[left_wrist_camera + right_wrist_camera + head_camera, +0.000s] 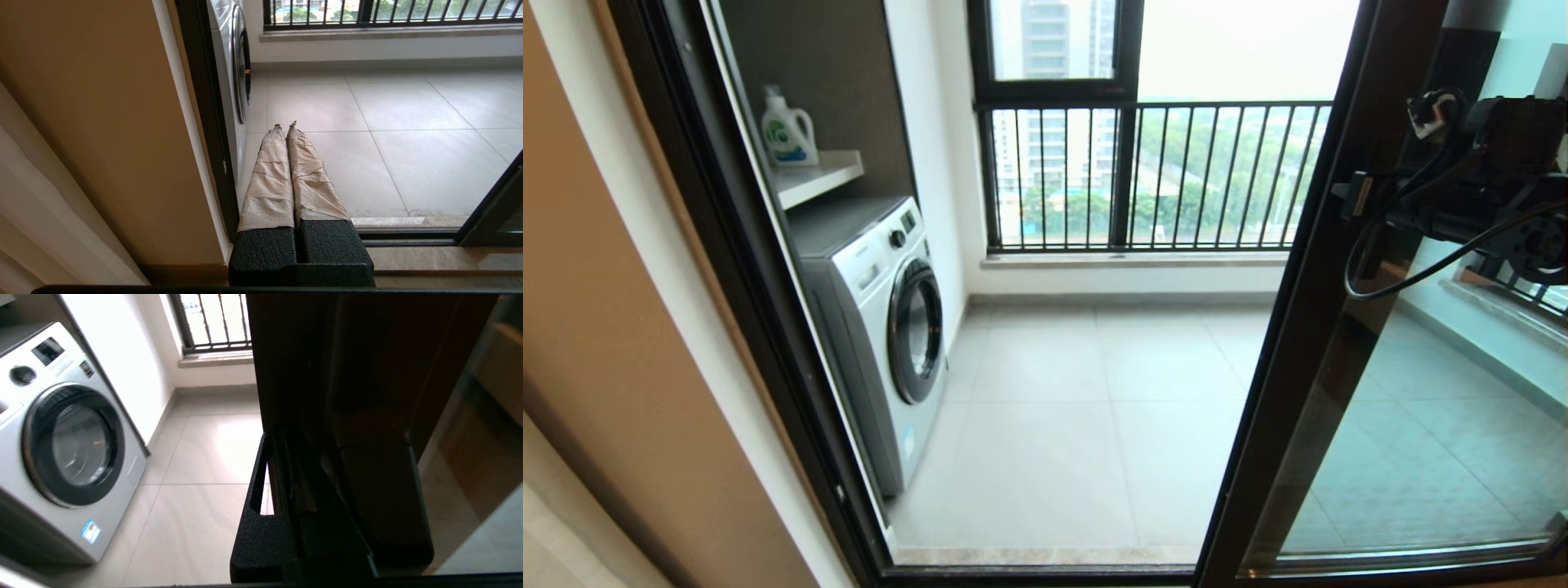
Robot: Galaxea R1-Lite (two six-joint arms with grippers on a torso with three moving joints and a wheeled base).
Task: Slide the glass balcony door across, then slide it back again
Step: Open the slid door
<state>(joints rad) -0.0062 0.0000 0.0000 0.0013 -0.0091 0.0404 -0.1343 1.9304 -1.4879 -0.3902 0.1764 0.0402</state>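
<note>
Glass balcony door (1339,269): slid well over to the right, leaving the doorway wide open; its dark upright frame edge sits right at the right gripper.
Right gripper (327,490): raised, up against that frame edge, black fingers closed together, against the dark metal.
Left gripper (286,126): low by the left jamb, paper-wrapped fingers pressed together, holding nothing.
Washing machine (882,327): out on the balcony, beyond the left gripper.
Railing window (1143,171): at the far wall, well past both grippers.
</note>
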